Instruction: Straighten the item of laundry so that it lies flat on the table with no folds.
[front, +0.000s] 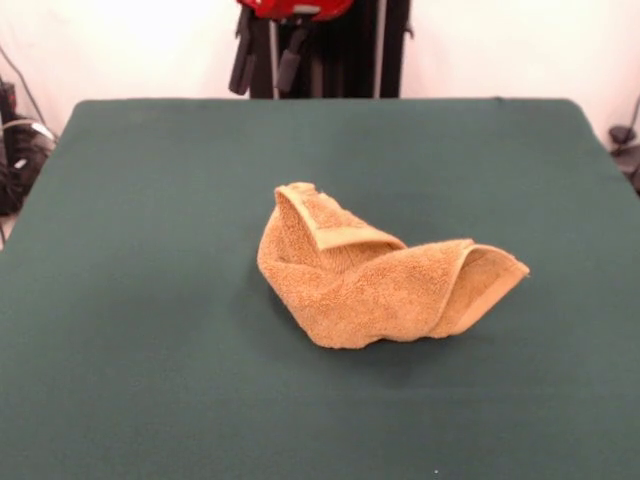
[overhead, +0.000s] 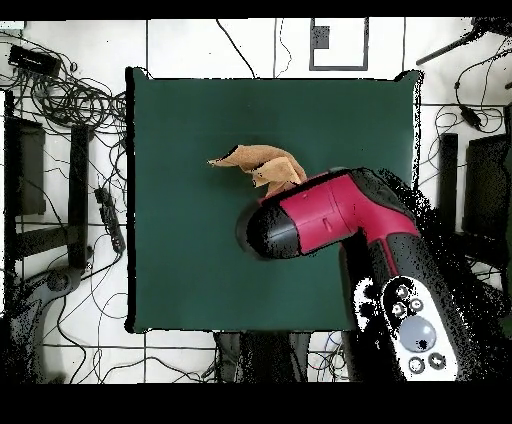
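Note:
The orange-tan towel (front: 370, 285) lies crumpled in a heap near the middle of the dark green table (front: 140, 300). One corner is folded up and over at the heap's far side, and another flap curls over at its right end. In the overhead view the towel (overhead: 255, 163) shows partly, with its lower right edge hidden under the red and black arm (overhead: 320, 220). My gripper (front: 263, 90) hangs at the top edge of the front view, high over the table and, seen from above, close to the towel. Its two black fingers (front: 242, 62) stand apart, open and empty.
The table (overhead: 180, 260) is much larger than the towel. Cables and dark equipment (overhead: 70, 110) lie on the floor beside it. The robot's pedestal (front: 345, 60) stands behind the far edge.

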